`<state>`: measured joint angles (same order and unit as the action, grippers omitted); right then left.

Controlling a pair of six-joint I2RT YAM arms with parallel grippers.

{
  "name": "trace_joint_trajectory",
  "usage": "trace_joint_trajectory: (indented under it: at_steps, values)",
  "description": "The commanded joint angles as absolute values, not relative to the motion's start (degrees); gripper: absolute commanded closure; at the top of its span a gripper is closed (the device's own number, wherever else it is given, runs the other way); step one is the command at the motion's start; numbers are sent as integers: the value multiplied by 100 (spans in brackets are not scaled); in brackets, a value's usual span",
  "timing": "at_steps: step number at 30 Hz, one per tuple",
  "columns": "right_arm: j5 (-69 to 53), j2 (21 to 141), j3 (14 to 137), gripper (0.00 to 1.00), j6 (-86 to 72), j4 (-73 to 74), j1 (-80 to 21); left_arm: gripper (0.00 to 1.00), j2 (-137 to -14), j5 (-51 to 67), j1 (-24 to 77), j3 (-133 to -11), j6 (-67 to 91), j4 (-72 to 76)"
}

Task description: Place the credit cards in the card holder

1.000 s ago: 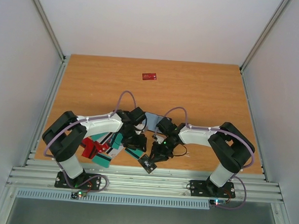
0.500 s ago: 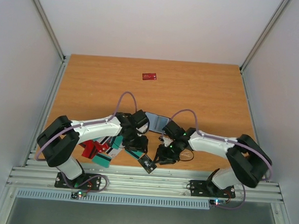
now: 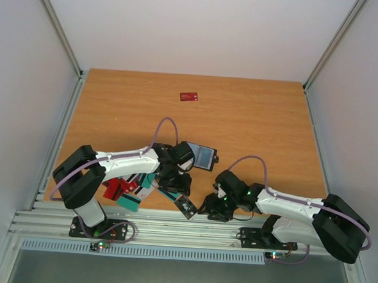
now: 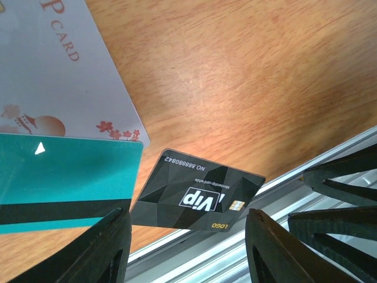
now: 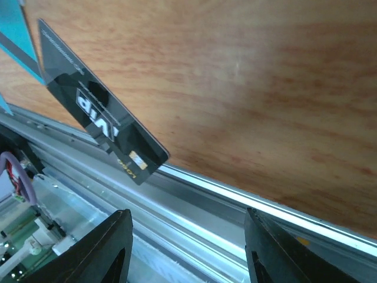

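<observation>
Black fingers of the left gripper [image 4: 186, 247] stand apart with nothing between them. The right gripper [image 5: 185, 250] is likewise spread and empty. Both point down at the near edge of the wooden table [image 3: 260, 126]. There a flat black plastic card [image 4: 197, 197] with white "Vip" print lies aslant, its long axis diagonal and its chip end jutting over the ribbed aluminium rail [image 5: 194, 200].

Just beside it, in the left wrist view, a teal card [image 4: 65, 177] with a dark stripe overlaps a pale silver card [image 4: 59, 76] with red flowers; the frame cuts off both. From above, these belong to a heap of red, teal and white cards [image 3: 127, 190] partly hidden under the left arm, so their number cannot be told.

One small red card [image 3: 189, 96] lies alone, well apart toward the far side. The single black folding card holder [image 3: 202, 156] sits open behind the left wrist, its pale grey-blue inside facing up and its long axis roughly left to right.
</observation>
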<state>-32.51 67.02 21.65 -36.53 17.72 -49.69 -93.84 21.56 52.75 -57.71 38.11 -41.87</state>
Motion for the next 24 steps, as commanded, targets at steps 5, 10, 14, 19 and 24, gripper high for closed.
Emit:
trace_joint_trajectory:
  at_steps: [5,10,14,19,24]
  values:
    - [-2061,6812,1729,45,-5124,226,-5974,45,-9640,2439,5295,-5656,3301,-3794]
    - [-1676,7285,1585,45,-5462,-562,-6243,45,-9825,2556,5291,-5539,3103,-3615]
    - [-1506,7618,1573,45,-5637,-1040,-6402,45,-9892,2629,5291,-5332,3007,-3496]
    - [-1284,7842,1582,45,-5808,-1290,-6546,46,-9923,2688,5291,-5113,2968,-3372]
    - [-1118,8076,1509,47,-6015,-1562,-6557,46,-9929,2774,5295,-4931,2971,-3244]
